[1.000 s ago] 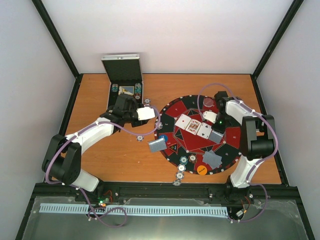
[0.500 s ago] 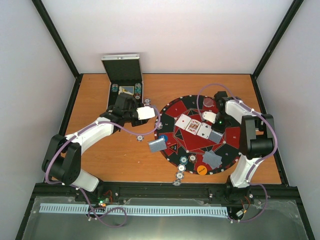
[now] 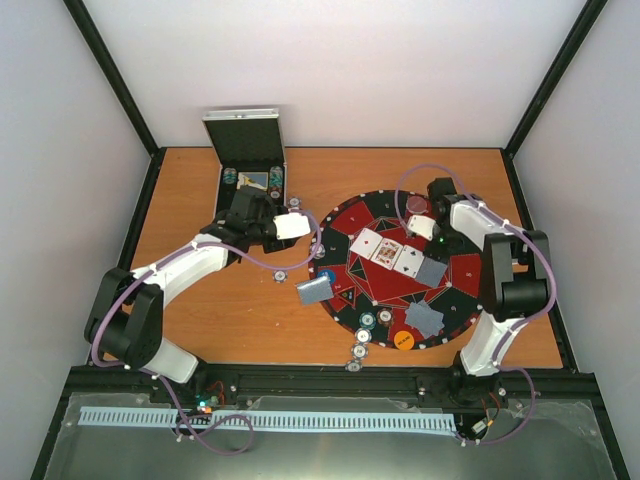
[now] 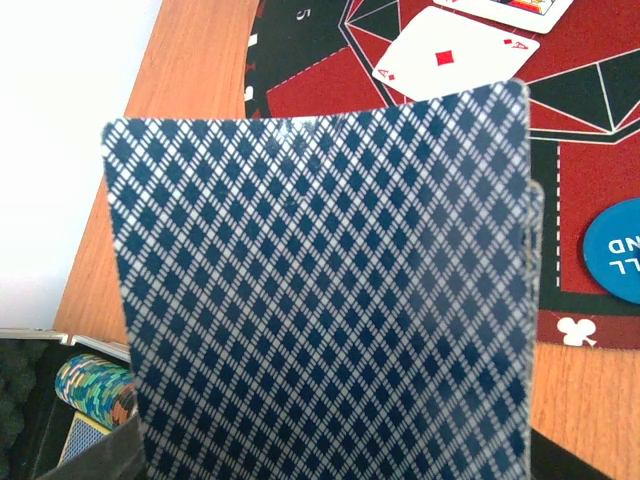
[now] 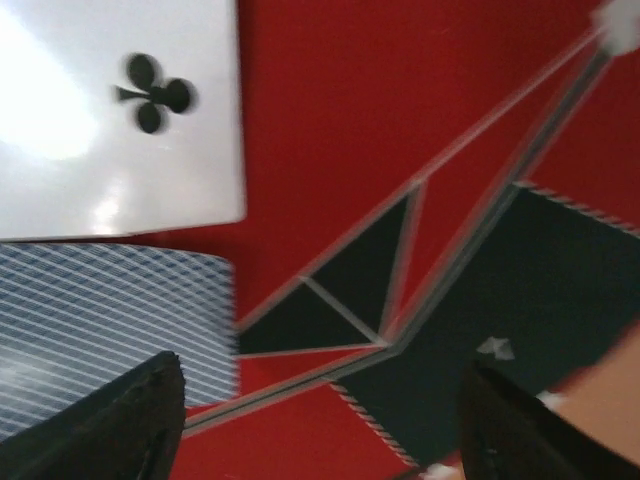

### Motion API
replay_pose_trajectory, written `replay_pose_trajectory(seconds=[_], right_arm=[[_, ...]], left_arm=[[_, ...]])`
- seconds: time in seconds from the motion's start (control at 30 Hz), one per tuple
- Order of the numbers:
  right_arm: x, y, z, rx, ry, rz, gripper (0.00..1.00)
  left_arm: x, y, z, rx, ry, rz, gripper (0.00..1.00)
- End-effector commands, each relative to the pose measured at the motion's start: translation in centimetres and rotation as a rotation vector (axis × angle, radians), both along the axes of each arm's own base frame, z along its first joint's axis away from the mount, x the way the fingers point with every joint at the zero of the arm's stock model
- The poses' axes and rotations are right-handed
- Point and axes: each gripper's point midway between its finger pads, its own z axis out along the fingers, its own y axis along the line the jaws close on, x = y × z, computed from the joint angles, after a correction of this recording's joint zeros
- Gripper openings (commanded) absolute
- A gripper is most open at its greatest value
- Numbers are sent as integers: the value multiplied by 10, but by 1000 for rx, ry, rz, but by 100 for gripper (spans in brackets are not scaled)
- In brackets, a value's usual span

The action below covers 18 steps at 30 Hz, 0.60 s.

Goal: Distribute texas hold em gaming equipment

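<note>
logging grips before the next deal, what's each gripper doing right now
Left gripper: closed on playing cards, backs facing its camera.
Right gripper: open, nothing between its fingers.

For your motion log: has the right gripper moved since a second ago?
Yes: the right gripper drew away from the face-down card, toward the mat's far rim.

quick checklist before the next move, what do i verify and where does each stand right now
1. Right tool open, nothing between its fingers: ok.
2. Face-down blue-backed playing card flat on the round red and black mat, beside the white clubs card: ok.
3. Left tool gripping the blue diamond-backed card stack: ok.
4. Stack edges squared: not ok, a card behind juts out on one side.
5. Cards left in the stack: cannot tell.
</note>
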Motion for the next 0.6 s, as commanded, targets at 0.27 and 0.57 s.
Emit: replay_pose_trajectory(seconds=[0.27, 0.57], right_arm=[[76, 109, 245, 965, -725, -230, 100], [15, 258, 260, 1473, -274, -149, 97]], left_arm=[[16, -6, 25, -32, -76, -13, 53], [20, -6, 29, -36, -96, 1, 53]])
